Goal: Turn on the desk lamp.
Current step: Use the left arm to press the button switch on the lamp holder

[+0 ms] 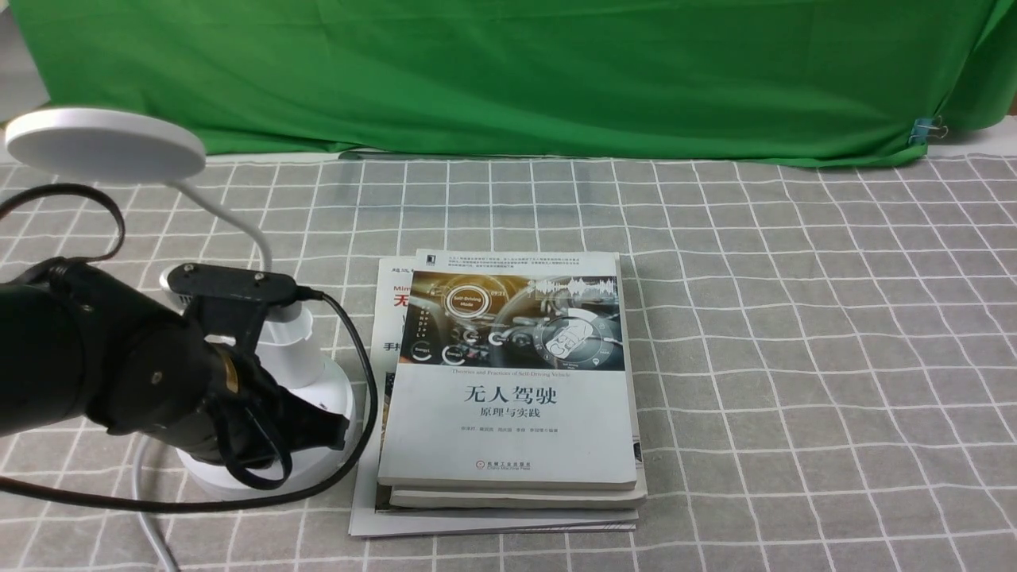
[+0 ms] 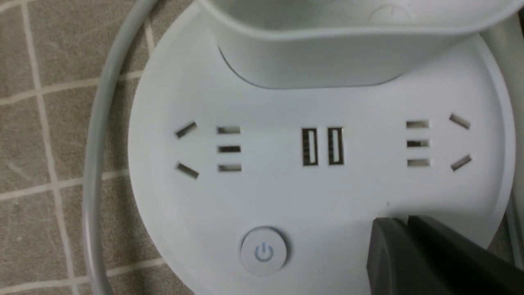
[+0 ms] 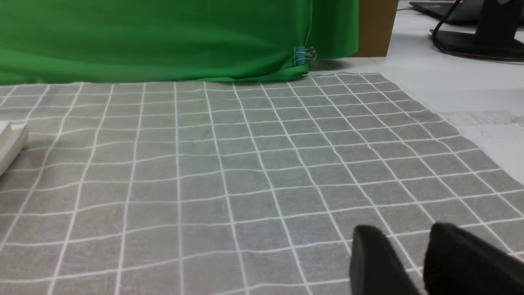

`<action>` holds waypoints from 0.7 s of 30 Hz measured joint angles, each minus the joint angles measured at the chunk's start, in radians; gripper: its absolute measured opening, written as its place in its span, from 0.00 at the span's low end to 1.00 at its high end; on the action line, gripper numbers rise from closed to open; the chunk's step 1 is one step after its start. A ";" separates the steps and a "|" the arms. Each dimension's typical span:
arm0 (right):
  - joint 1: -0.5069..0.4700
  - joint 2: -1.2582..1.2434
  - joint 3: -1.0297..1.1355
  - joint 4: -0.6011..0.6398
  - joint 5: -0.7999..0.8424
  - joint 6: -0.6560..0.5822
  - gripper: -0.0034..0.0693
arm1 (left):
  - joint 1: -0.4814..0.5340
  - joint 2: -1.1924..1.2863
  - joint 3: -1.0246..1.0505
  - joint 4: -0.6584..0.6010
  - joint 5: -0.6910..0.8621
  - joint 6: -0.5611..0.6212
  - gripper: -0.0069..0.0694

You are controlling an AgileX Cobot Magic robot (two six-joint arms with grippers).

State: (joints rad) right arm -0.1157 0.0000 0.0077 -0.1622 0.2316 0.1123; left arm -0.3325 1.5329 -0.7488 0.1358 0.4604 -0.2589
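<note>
The white desk lamp stands at the left of the front view, with its flat round head (image 1: 103, 143) raised on a thin neck, a small cup (image 1: 290, 349) and a round base (image 1: 338, 389). The head shows no glow. The left wrist view shows the base (image 2: 286, 196) close up, with sockets, two USB ports (image 2: 322, 146) and one round power button (image 2: 264, 250). My left gripper (image 2: 403, 223) is shut, its tips resting on the base beside that button; whatever lies under the tips is hidden. It also shows in the front view (image 1: 334, 429). My right gripper (image 3: 405, 233) is open and empty, low over the cloth.
A stack of books (image 1: 508, 373) lies right beside the lamp base. The lamp's white cable (image 2: 98, 155) curves round the base. A green backdrop (image 1: 508, 71) hangs along the far edge, held by a binder clip (image 1: 926, 129). A grey checked cloth (image 1: 794, 357) covers the table.
</note>
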 joint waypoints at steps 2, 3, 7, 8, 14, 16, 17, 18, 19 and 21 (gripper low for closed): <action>0.000 0.000 0.000 0.000 0.000 0.000 0.38 | 0.000 0.004 0.000 -0.006 0.000 0.001 0.12; 0.000 0.000 0.000 0.000 0.000 0.000 0.38 | 0.000 0.005 0.000 -0.009 0.001 0.002 0.12; 0.000 0.000 0.000 0.000 0.000 0.000 0.38 | 0.000 0.012 0.001 -0.016 0.000 0.013 0.12; 0.000 0.000 0.000 0.000 0.000 0.000 0.38 | 0.000 0.015 0.004 -0.016 -0.005 0.018 0.12; 0.000 0.000 0.000 0.000 0.000 0.000 0.38 | 0.000 0.022 0.009 -0.027 -0.010 0.037 0.12; 0.000 0.000 0.000 0.000 0.000 0.000 0.38 | 0.001 0.022 0.009 -0.043 -0.010 0.063 0.12; 0.000 0.000 0.000 0.000 0.000 0.000 0.38 | 0.001 0.022 0.009 -0.047 -0.010 0.071 0.12; 0.000 0.000 0.000 0.000 0.000 0.000 0.38 | 0.002 0.022 0.009 -0.048 -0.010 0.074 0.12; 0.000 0.000 0.000 0.000 0.000 0.000 0.38 | 0.002 0.024 0.009 -0.053 -0.010 0.086 0.12; 0.000 0.000 0.000 0.000 0.000 0.000 0.38 | 0.002 0.029 0.008 -0.056 -0.004 0.096 0.12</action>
State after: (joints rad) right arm -0.1157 0.0000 0.0077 -0.1622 0.2316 0.1123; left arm -0.3304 1.5614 -0.7409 0.0794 0.4568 -0.1629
